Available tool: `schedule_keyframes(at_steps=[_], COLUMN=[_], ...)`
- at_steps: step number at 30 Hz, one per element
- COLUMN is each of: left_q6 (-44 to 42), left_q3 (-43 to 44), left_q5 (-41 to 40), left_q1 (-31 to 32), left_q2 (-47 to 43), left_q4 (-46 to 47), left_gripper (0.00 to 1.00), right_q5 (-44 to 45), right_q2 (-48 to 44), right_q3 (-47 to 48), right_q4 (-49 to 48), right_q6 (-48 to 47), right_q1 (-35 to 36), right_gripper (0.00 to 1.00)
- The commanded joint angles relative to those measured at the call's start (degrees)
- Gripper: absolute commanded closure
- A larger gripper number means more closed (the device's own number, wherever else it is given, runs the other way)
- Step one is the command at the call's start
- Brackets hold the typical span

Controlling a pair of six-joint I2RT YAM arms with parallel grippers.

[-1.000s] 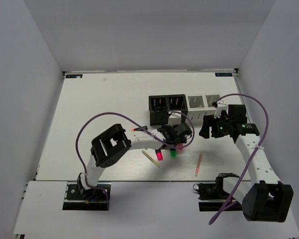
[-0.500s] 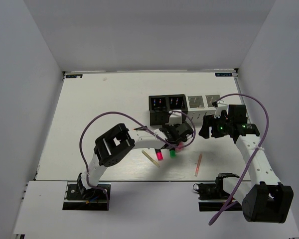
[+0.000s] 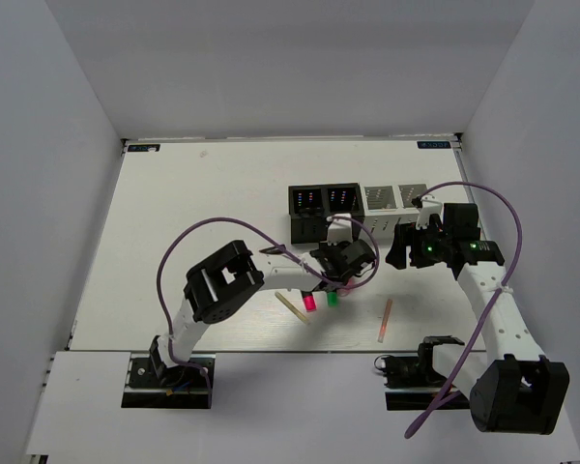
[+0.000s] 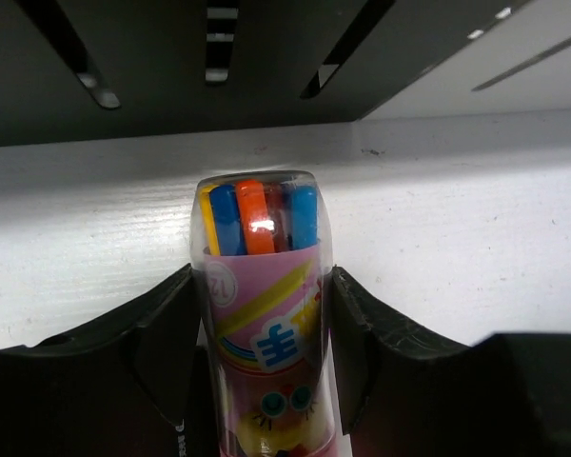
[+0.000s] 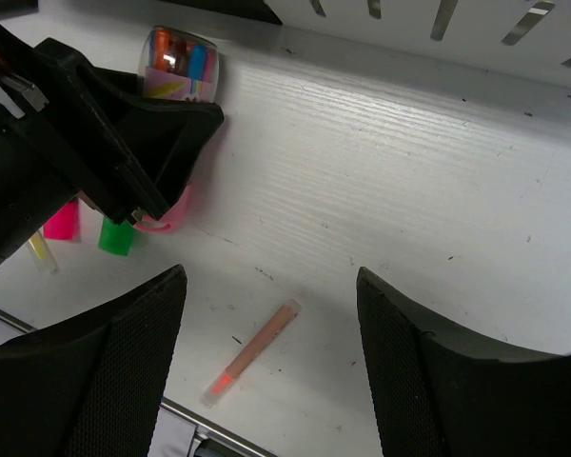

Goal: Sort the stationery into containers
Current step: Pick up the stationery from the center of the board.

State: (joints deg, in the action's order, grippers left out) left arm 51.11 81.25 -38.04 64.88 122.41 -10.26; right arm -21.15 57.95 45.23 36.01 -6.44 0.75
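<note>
- The white table carried everything, and both arms reached over its middle.
- The row of four square mesh cups, two black on the left and two white on the right, stood toward the far side. A black slotted wall filled the top of the left wrist view.
- The left gripper sat low just in front of the black cups. Its jaws were pressed onto the clear tube with a pink printed label, whose rounded end showed coloured pens and pointed toward the cups.
- The right gripper hung over the table in front of the white cups, its fingers spread wide with nothing between them.
- The highlighter with a pink cap and the highlighter with a green cap lay side by side on the near side of the left gripper.
- The beige stick lay just left of the pink cap.
- The thin salmon stick lay alone on the table, apart from the rest; the right wrist view showed it between the spread fingers.
</note>
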Motion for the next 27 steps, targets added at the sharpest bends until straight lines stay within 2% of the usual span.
schedule_keyframes(at_steps=[1,5,13,16,19,27], left_q6=[1.09,0.48,0.75,-3.63,-8.39,-17.27], left_q3=[-2.68,-4.26,-6.37,-6.46,-6.28,-4.53], left_q5=[0.07,0.51,2.09,1.66,0.52,-1.69], left_q1=[1.73,3.58,5.34,5.43,5.34,4.29], left_q2=[-2.70,-4.72,-8.05,-9.64,-12.89,-18.78], left_q4=[0.42,1.38,1.12,2.35,3.84,5.08], left_gripper=[0.89,1.00,1.00,1.00,1.00,1.00], right_q5=[-0.74,-0.74,-0.91,-1.00,-0.91,-0.91], right_q2=[-1.26,-1.18,-1.35,-1.35,-1.44,-1.97], right_q3=[1.52,1.44,1.35,1.35,1.26,1.17], right_q4=[-0.77,-0.77,-0.94,-0.85,-0.94,-0.94], right_q6=[-0.15,0.02,-0.24,-0.24,-0.42,-0.51], right_q1=[-0.05,-0.05,0.04,-0.14,0.04,-0.14], right_gripper=[0.26,0.26,0.26,0.26,0.31,0.33])
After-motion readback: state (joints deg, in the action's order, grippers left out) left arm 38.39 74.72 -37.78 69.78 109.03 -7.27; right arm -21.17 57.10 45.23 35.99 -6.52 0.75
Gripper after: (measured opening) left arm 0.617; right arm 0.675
